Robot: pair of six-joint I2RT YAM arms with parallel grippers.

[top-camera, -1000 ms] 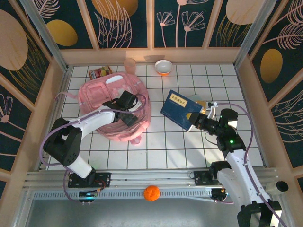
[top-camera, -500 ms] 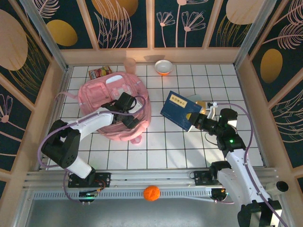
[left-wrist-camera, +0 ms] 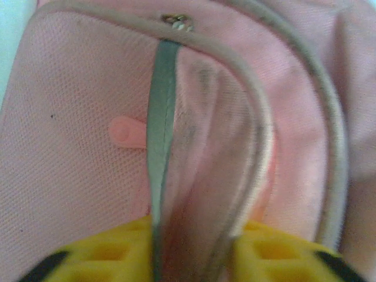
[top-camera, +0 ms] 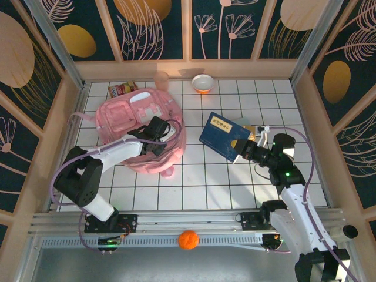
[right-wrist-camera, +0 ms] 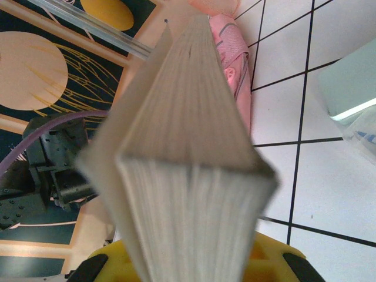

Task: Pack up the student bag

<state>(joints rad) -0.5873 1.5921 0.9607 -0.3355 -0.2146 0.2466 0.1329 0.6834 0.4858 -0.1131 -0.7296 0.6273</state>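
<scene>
From the top external camera, the surface was a white tiled table [top-camera: 205, 182] with dark grout lines. It was boxed in by pale wooden posts and dark blue wall panels [top-camera: 158, 29] printed with gold ovals and line-drawn leaves. A metal rail [top-camera: 176, 226] ran along the near edge.

On the table there was one of each thing:
- a large soft pink fabric backpack [top-camera: 132, 117] with white zip trim, lying at left centre
- a dark blue hardcover book [top-camera: 220, 135]
- a small white bowl with an orange outside [top-camera: 202, 83]
- a pale pink cup [top-camera: 161, 79]
- a red and yellow snack packet [top-camera: 121, 89]

One orange ball [top-camera: 188, 239] sat in front of the rail. Two arms reached in. The left gripper [top-camera: 160, 147] lay on the backpack's right side, and the right gripper [top-camera: 242, 148] clamped the book's near corner, holding it tilted above the tiles.

In the left wrist view, pink mesh fabric of the backpack [left-wrist-camera: 76, 147] lay close under the lens. It had one grey strip [left-wrist-camera: 161, 117] and one small round pink tab [left-wrist-camera: 126, 130]. The left gripper [left-wrist-camera: 194, 247] had its yellow fingers [left-wrist-camera: 111, 252] pressed against both sides of a raised fold, pinching it.

In the right wrist view, the book [right-wrist-camera: 188, 147] stood page edge towards the lens, gripped by the right gripper [right-wrist-camera: 194, 258]. Behind it were a slice of the backpack [right-wrist-camera: 232, 47] and the white tiles [right-wrist-camera: 329, 194].
</scene>
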